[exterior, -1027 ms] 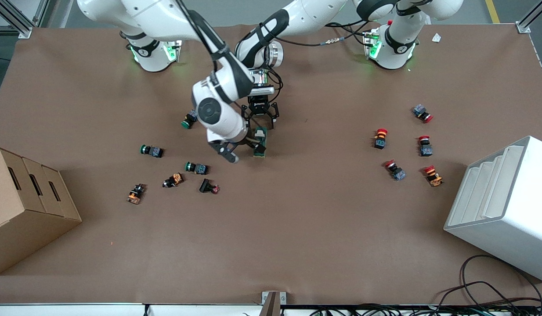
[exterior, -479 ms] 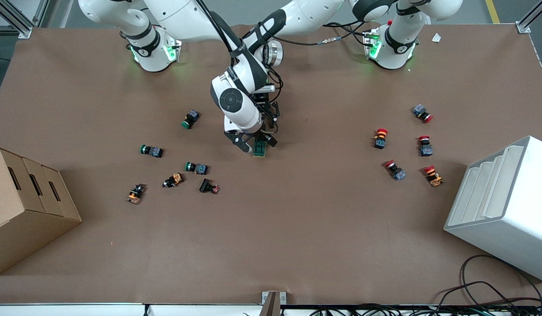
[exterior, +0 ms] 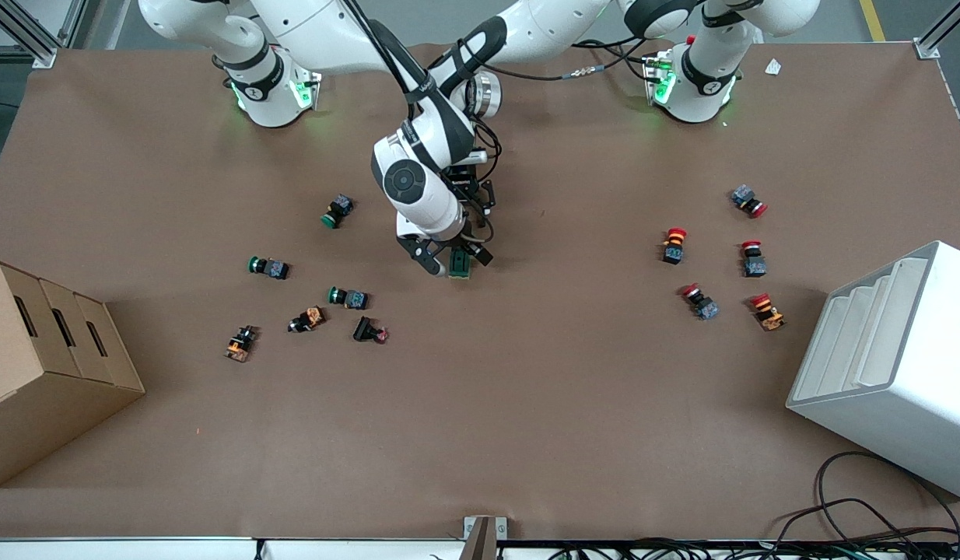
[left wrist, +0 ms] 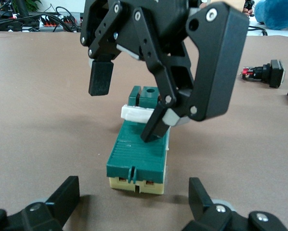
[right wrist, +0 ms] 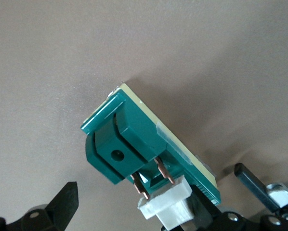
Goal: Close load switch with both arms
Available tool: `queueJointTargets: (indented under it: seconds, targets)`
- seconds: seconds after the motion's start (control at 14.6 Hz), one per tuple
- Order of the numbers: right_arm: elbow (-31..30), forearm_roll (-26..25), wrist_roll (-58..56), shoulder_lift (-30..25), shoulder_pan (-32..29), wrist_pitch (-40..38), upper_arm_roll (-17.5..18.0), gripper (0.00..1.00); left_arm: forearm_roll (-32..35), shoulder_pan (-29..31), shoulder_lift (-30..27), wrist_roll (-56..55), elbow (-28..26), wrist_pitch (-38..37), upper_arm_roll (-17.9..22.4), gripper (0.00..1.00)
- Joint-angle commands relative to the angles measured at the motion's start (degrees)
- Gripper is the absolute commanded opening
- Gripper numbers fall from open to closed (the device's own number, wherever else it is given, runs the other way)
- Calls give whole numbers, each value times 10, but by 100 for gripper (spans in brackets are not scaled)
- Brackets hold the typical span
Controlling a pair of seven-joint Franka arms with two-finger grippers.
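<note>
My right gripper [left wrist: 129, 108] hangs spread over the load switch [left wrist: 139, 154], one finger touching its white lever [left wrist: 134, 114]. My left gripper [left wrist: 134, 202] waits released beside the switch on the table [exterior: 527, 389].

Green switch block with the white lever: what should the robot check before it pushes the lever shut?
1. Dark-green rectangular load switch lies flat on the brown table: ok.
2. Right gripper is open, right over the switch: ok.
3. One right fingertip looks to be against the cream-white lever: ok.
4. Left gripper steadies the switch: not ok. It is open, with a finger on each side of the switch's end and neither touching it.
5. Small green-capped push button and its neighbours lie apart from the switch: ok.
6. How far the lever has to travel: cannot tell.
</note>
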Motion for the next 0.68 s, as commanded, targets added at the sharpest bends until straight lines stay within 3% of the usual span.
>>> queueJointTargets:
  seconds: [0.0, 0.21, 0.62]
  targets:
    - [40, 10, -1, -2, -22, -16, 1, 100, 9, -2, 7, -12, 1, -2, 4, 100]
    - [79, 9, 0, -1, -40, -76, 0, 100, 9, -3, 7, -12, 1, -2, 4, 100]
    - [93, 3, -5, 15, -46, -80, -1, 100, 9, -2, 7, -13, 1, -2, 4, 100]
